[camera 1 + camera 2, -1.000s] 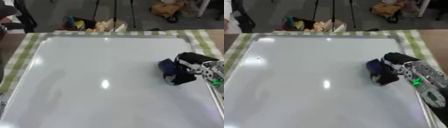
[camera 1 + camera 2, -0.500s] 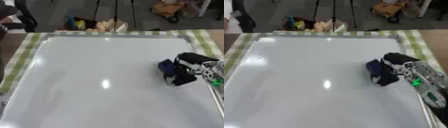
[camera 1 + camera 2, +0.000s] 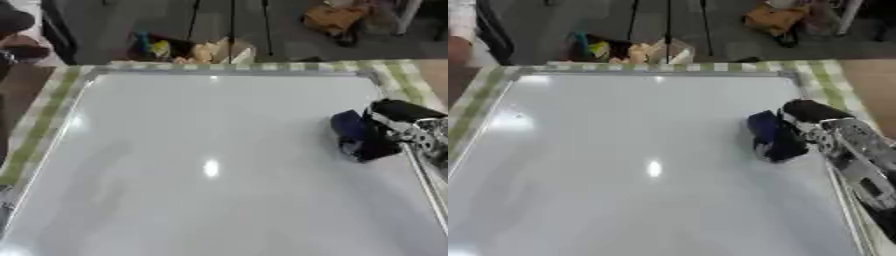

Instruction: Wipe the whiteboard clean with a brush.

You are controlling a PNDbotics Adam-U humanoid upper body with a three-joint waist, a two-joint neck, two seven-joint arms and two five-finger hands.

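At right of centre in the frame: black robot right hand with silver joints (image 3: 811,125), fingers curled around a dark blue block-shaped brush (image 3: 773,135), pressed flat on a large glossy white whiteboard with a thin metal frame (image 3: 175,150). Brush close to the right frame edge, a little above mid-height. Left hand raised at the far left edge of view.

Board surface apparently free of marks, save a faint grey smear at lower left; hard to tell real residue from ceiling glare near the middle. Likely risk: missing that dull patch altogether, with the brush parked at the opposite side. Second risk: catching the wrist or brush on the raised right rail during a downward stroke, tilting the brush off the surface. Third: pushing too far left or up, past the frame onto the green-and-white checked cloth (image 3: 44,120) bordering the board.

Plenty of open room across the whole left and lower half for long sweeps; almost none to the right. Clutter on the floor beyond the top edge, well apart from the board.
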